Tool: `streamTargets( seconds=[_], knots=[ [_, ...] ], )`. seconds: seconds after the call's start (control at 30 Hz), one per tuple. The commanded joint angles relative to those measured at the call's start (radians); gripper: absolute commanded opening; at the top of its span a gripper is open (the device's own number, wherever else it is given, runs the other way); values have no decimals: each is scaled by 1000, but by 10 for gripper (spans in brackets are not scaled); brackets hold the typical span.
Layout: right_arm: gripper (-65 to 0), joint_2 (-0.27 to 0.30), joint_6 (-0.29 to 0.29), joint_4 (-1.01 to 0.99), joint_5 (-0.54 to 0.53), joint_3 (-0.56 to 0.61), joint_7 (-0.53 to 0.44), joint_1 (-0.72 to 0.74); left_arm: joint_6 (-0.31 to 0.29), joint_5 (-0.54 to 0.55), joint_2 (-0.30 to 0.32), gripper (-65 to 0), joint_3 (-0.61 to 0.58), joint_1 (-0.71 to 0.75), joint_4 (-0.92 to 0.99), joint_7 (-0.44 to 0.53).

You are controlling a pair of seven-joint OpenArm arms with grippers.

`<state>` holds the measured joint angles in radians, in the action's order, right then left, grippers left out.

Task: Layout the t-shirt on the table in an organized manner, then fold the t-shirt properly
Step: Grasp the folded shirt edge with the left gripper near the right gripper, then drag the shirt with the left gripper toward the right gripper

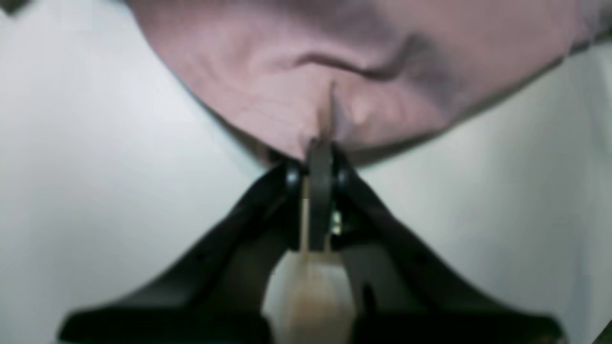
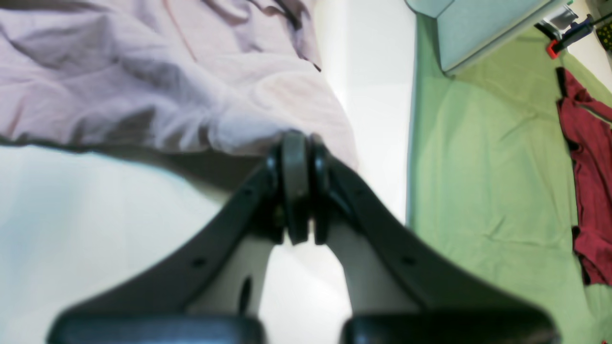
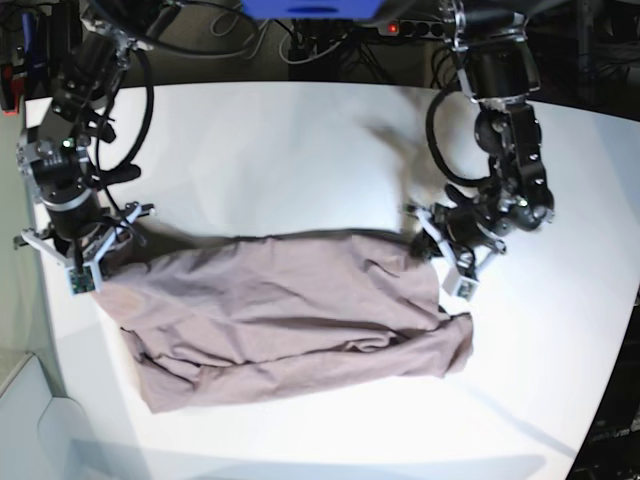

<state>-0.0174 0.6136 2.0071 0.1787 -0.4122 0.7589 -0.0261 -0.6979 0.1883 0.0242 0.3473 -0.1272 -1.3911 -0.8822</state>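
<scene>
1. The white table [image 3: 300, 140] bears the t-shirt [image 3: 290, 325], spread with its long axis running from one arm to the other.
2. The right gripper [image 2: 296, 143] is clamped on one end edge of the fabric.
3. The left gripper [image 1: 319, 148] is pinched shut on the opposite end; the right gripper is held higher.

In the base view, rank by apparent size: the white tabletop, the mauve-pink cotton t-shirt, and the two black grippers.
1. White matte tabletop, filling most of the view.
2. Mauve-pink cotton t-shirt, spread crumpled across the middle.
3. Black left gripper and black right gripper: the right one looks larger than the left.
</scene>
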Motion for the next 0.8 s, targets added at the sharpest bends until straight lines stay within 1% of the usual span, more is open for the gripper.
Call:
streamTargets(
  seconds=[0.0,0.07,0.17,0.23,0.3,0.37,0.43,0.5,0.53,0.67,0.77],
  knots=[
    [-650,10,-2,16,-6,-3,-26,13,0,20,1,-646,2,-9,-63,-4],
    [-650,30,-1,16,-6,-3,-28,18,0,33,-7,-646,28,-5,-159,-42],
    [-650,58,-1,16,-8,-1,-29,33,0,93,-22,-646,83,-15,-265,-105],
    [-650,79,-1,14,-8,-1,-29,67,0,107,-25,-646,108,-48,-285,-121],
    [-650,93,-1,5,-9,2,-29,102,0,84,-25,-646,117,-96,-247,-121],
    [-650,96,-1,-26,-9,6,-29,145,0,32,-25,-646,120,-145,-153,-117],
    [-650,110,-1,-73,-9,26,-29,183,2,-16,-25,-646,120,-230,11,-116],
    [-650,129,-1,-139,-9,75,-29,213,73,-33,-23,-646,121,-302,178,-91],
    [-650,135,-1,-171,-9,95,-29,225,94,-31,-20,-646,121,-332,238,-64],
    [-650,145,-1,-319,-5,160,-29,300,162,-31,-14,-646,120,-441,470,96],
    [-650,149,-1,-398,-5,161,-29,358,209,-33,12,-646,120,-513,582,131]
  ],
)
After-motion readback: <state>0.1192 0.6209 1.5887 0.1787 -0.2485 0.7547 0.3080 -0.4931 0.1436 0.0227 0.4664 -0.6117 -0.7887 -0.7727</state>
